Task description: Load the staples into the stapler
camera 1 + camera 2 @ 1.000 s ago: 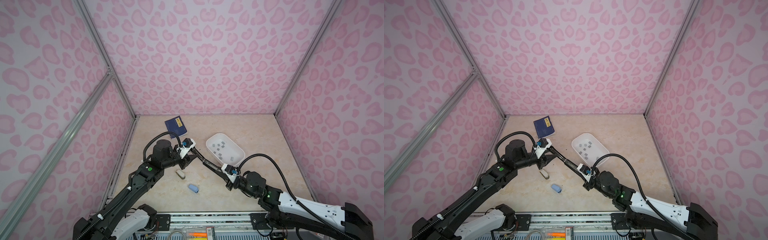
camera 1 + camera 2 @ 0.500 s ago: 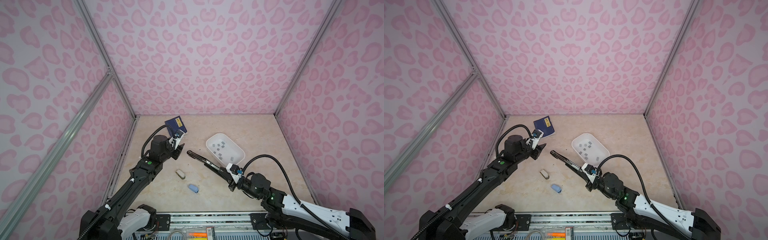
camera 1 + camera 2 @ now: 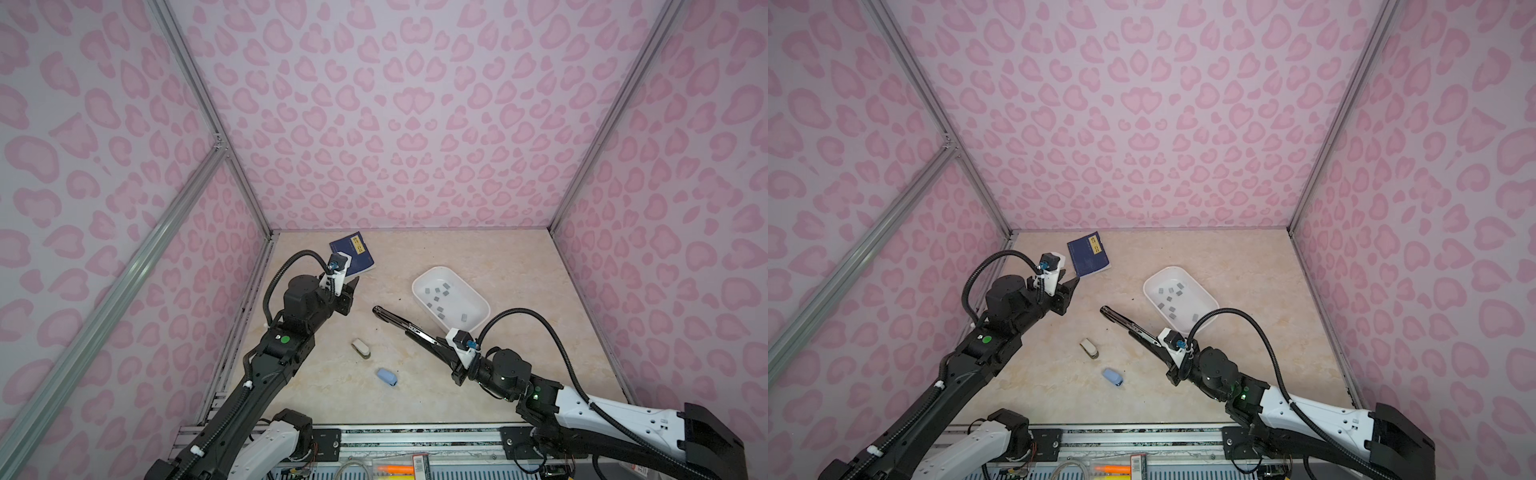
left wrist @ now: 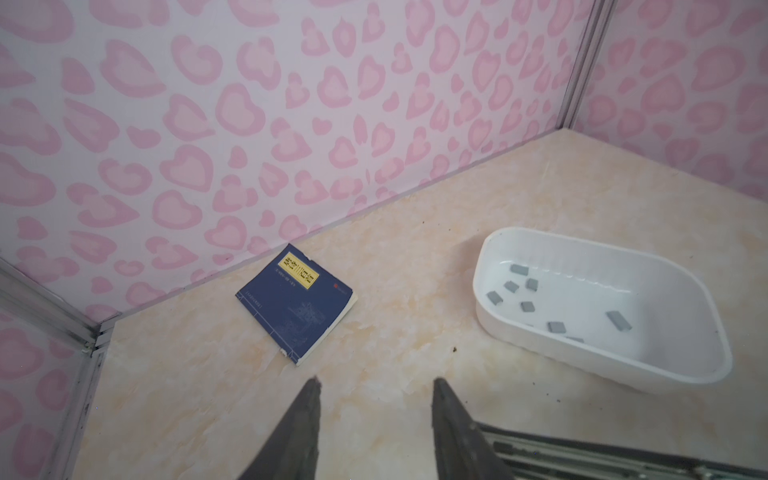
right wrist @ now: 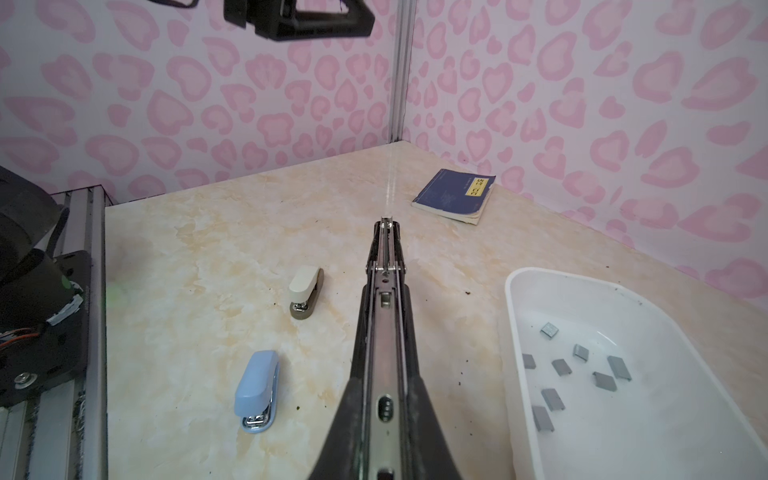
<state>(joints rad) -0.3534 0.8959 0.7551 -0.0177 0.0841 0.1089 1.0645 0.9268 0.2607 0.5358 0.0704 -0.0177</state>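
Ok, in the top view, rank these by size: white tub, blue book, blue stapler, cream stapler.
1. White tub, largest.
2. Blue book.
3. Blue stapler and cream stapler: smallest, too alike to rank.

Left of the tub (image 3: 465, 297), the long stapler (image 3: 399, 323) blocks my way; a cream stapler (image 3: 360, 348) and a blue stapler (image 3: 387, 377) lie farther left. Right of it I see bare table (image 3: 540, 282).

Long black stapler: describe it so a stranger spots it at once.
On the beige table, find the white oval plastic tub of grey staple blocks. Beside it, the right gripper is shut on the long black metal stapler; the small cream stapler and small blue stapler lie loose.
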